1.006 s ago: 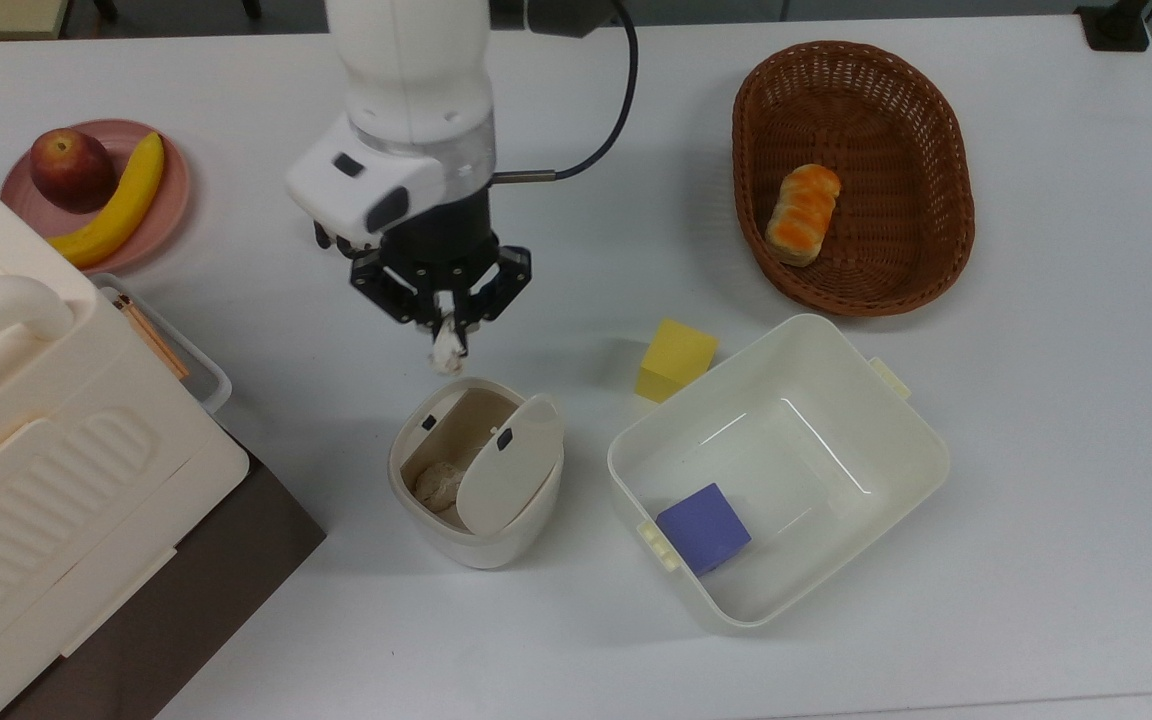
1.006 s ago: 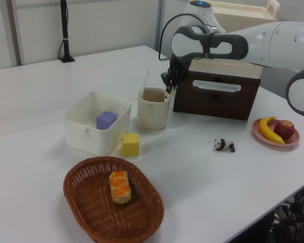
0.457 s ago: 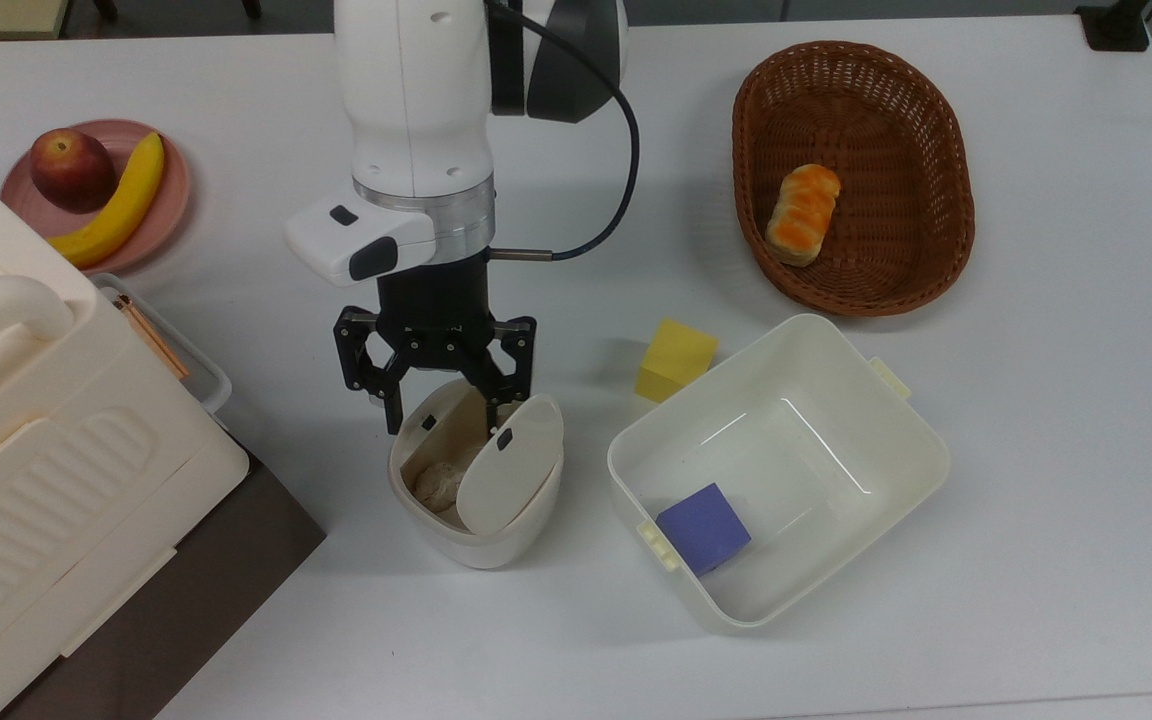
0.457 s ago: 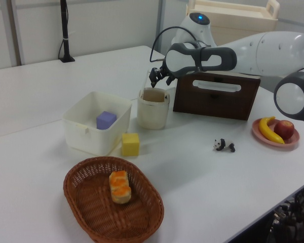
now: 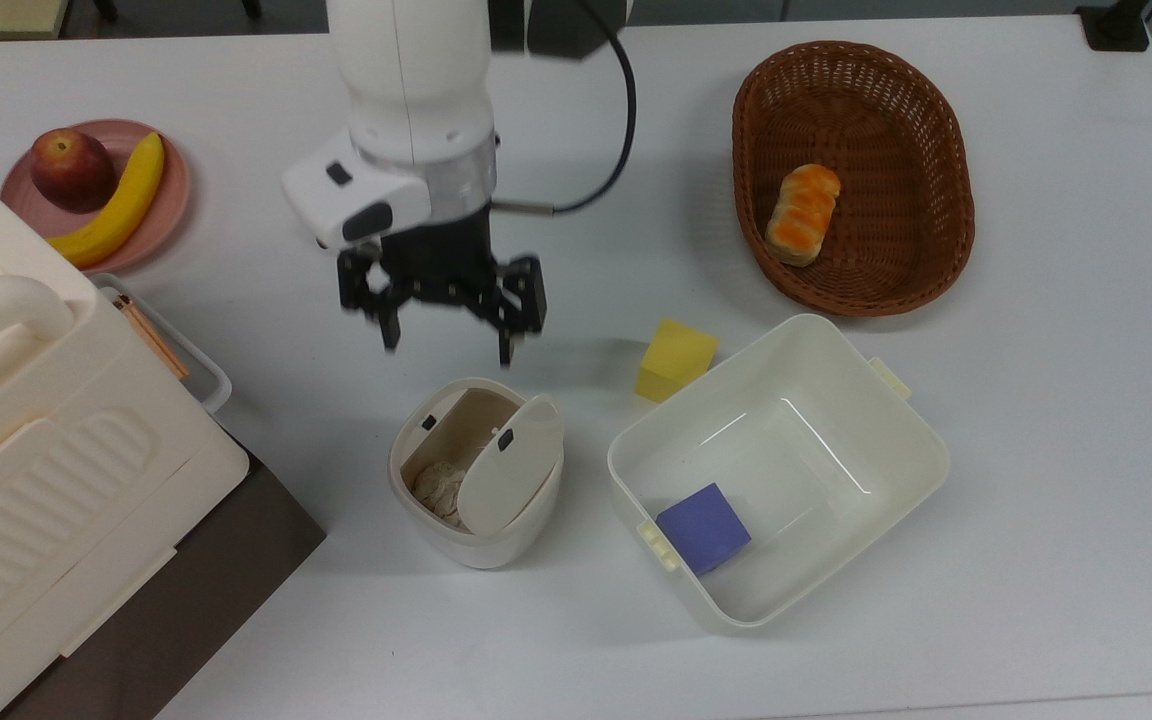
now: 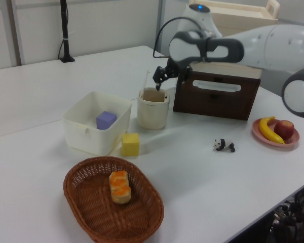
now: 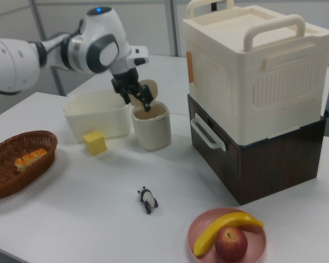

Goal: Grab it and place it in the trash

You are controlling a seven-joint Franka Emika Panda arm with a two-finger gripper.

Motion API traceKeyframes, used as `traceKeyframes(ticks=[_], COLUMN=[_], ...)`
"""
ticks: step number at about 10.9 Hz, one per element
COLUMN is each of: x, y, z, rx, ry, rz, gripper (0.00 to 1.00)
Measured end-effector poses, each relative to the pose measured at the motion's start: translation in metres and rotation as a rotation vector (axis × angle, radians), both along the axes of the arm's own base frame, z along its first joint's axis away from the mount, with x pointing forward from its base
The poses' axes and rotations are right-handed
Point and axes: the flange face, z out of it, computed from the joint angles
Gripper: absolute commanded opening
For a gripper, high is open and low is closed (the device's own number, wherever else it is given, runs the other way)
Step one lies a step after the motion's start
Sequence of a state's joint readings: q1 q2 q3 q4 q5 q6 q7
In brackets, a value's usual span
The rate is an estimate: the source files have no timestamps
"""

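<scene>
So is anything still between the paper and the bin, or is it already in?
Nothing visible is in the way. Crumpled paper already lies inside the bin, under its tilted lid. The end effector is open and empty above the bin.

Bright, even light; soft shadows

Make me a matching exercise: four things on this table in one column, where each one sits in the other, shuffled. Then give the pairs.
Things:
1. purple cube
2. bread
3. apple
4. paper ball

Places:
A. on the pink plate
B. inside the round bin
C. in the rectangular white tub
D. in the wicker basket

Pairs: 1-C, 2-D, 3-A, 4-B
</scene>
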State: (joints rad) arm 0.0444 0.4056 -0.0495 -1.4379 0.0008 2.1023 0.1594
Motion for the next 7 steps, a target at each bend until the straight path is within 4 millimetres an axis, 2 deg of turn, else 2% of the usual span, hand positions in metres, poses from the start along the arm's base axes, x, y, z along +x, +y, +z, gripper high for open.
traceKeyframes(ticks=[2, 4, 5, 7], x=[-0.035, -0.065, -0.074, -0.08], y=[-0.001, -0.001, -0.001, -0.001], z=[0.036, 0.072, 0.081, 0.08], rx=[0.005, 0.009, 0.011, 0.012], ry=[0.143, 0.206, 0.211, 0.22], rz=[-0.009, -0.01, -0.009, -0.01], gripper=[1.0, 1.0, 1.0, 1.0])
